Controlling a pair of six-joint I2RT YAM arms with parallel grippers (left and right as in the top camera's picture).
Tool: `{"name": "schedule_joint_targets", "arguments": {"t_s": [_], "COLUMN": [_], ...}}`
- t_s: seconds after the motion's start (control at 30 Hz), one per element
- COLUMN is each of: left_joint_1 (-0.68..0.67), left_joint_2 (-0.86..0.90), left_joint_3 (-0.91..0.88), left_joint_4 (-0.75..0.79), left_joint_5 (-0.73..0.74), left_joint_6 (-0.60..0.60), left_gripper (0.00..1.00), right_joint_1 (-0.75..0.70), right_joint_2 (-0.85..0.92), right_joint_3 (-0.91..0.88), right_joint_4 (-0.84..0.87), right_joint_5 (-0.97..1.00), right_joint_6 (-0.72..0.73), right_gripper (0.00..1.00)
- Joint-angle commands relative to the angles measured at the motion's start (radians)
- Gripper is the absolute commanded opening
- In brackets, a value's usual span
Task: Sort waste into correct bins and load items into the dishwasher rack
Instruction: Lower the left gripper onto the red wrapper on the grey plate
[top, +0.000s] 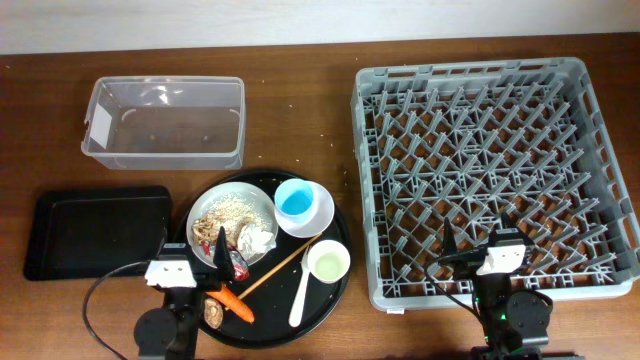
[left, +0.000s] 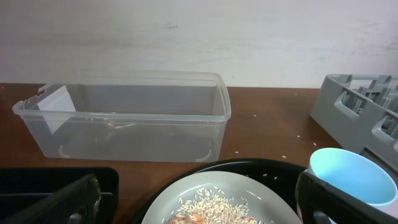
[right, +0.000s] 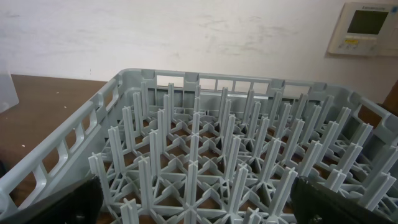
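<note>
Looks like it's only starting. The left gripper is hovering, fingers apart, over the plate of rice, and the right gripper is hanging wide open and holding nothing over the rack. I'm guessing it's going for the red wrapper next, which is sitting cramped between the plate and the carrot. The tub and black tray are lying open nearby.

1. One large square grey plastic rack.
2. Two cups: one light blue cup, one small white cup.
3. One clear plastic rectangular tub, one shallow black rectangular tray.
4. One large round black tray.
5. Two white round plates.
6. One orange carrot, one thin wooden stick, one white plastic fork.
</note>
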Motion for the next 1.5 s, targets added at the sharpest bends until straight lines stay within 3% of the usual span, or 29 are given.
{"name": "schedule_joint_targets", "arguments": {"t_s": [0.0,1.2,1.33,1.43,1.47], "left_joint_1": [-0.004,-0.004,-0.004,-0.004,-0.004], "left_joint_2": [0.0,0.0,0.0,0.0,0.0], "left_joint_3": [-0.002,-0.002,-0.001,0.032,0.075], "left_joint_4": [-0.006,-0.001,-0.004,-0.066,-0.149], "left_joint_5": [0.015,0.013,0.034,0.034,0.034], "left_joint_6": [-0.006,-0.006,-0.018,-0.018,-0.018], "left_gripper": [1.0,1.0,1.0,1.0,1.0], "right_joint_1": [0.005,0.005,0.005,0.005,0.005], "right_joint_2": [-0.003,-0.003,-0.003,-0.003,-0.003], "right_joint_3": [-0.005,-0.005,-0.004,0.035,0.069], "right_joint_4": [-0.006,-0.006,0.011,-0.026,-0.07], "right_joint_5": [0.009,0.008,-0.003,-0.107,-0.125], "right_joint_6": [-0.003,-0.003,0.171,0.178,0.179], "right_gripper": [0.98,0.98,0.98,0.98,0.98]}}
